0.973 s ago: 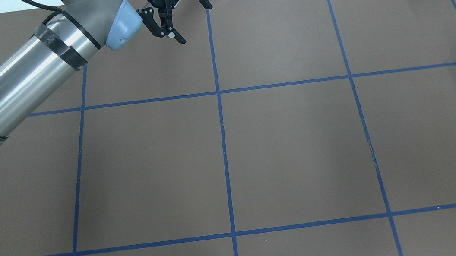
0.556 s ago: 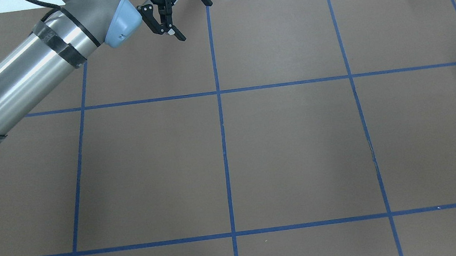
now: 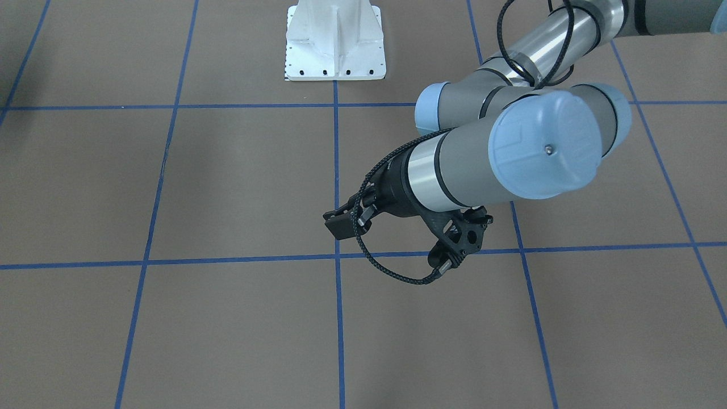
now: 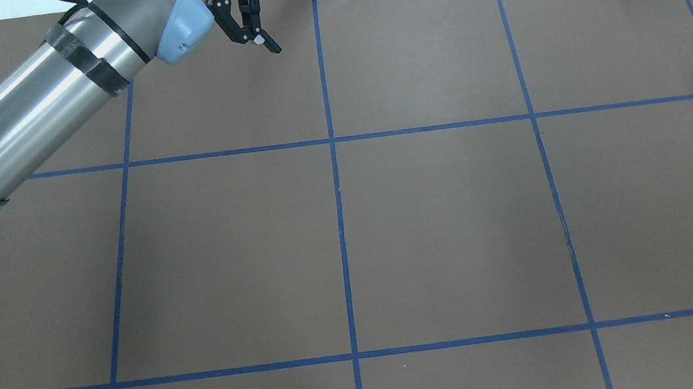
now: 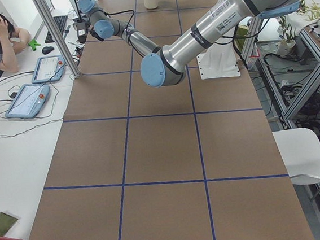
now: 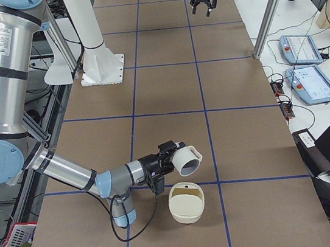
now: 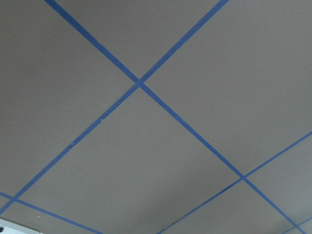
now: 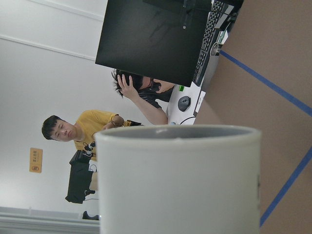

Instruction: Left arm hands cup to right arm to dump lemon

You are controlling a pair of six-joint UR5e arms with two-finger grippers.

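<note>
Now left end effector [image 4: 295, 21] farther out, jaws still spread

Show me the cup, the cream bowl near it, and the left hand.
cup [image 6: 182, 155], exterior right view, outer wall by the mouth.
cream bowl [image 6: 188, 211], exterior right view, its side wall.
left hand [image 4: 298, 23], overhead exterior view, midway between its fingertips.

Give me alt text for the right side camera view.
The robot's right gripper, nearest the camera, carries a white mug tipped sideways above a cream bowl on the brown table. Its left gripper hangs open over the table's far end.
</note>
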